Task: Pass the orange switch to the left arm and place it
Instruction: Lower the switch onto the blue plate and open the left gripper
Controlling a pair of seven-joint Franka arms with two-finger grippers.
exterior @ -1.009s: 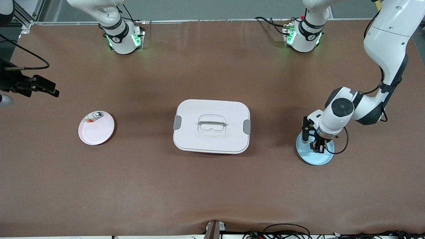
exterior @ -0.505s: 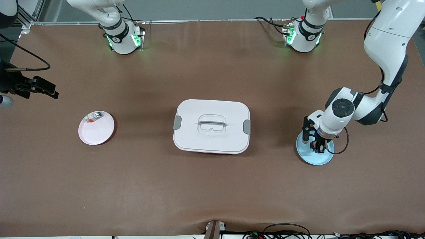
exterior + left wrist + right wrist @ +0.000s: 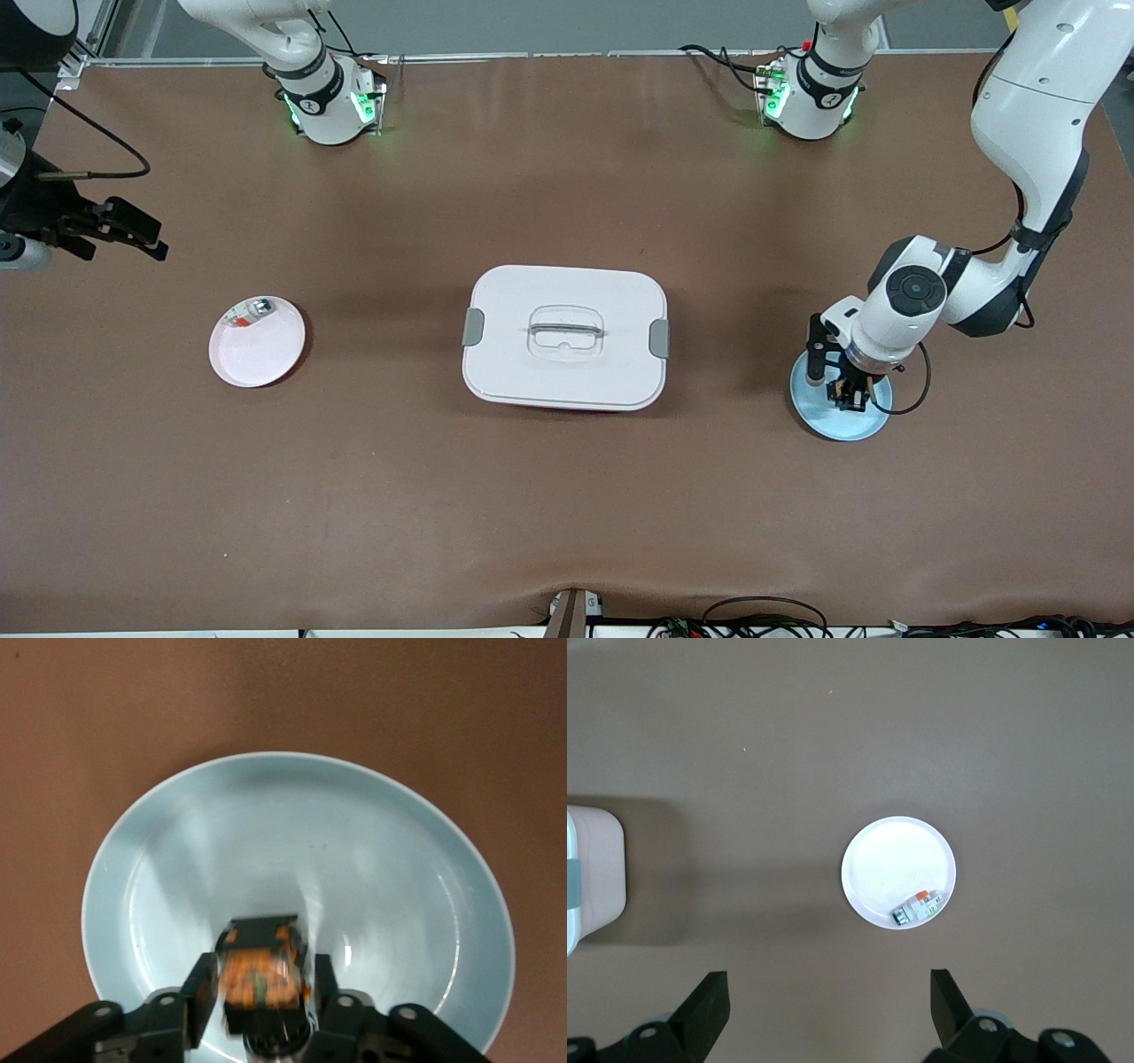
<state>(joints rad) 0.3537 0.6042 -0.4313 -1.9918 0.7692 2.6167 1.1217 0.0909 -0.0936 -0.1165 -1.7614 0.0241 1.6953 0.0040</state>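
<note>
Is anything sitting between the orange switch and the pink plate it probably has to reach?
Yes. The white box sits mid-table, between the blue plate, where the left claw brackets the orange switch, and the pink plate. The right claw hangs open at its own end of the table.

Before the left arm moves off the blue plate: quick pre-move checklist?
1. Orange switch between the left gripper's fingers: ok, it sits between them over the blue plate.
2. Grip firm: cannot tell, the fingers flank the switch but whether they grip it is unclear.
3. Box closed and mid-table, in the straight line toward the pink plate: not ok for a direct path, go around.
4. Right gripper open, up in the air: ok.
5. Pink plate has room: ok, only a small greenish-silver piece at its rim.
</note>
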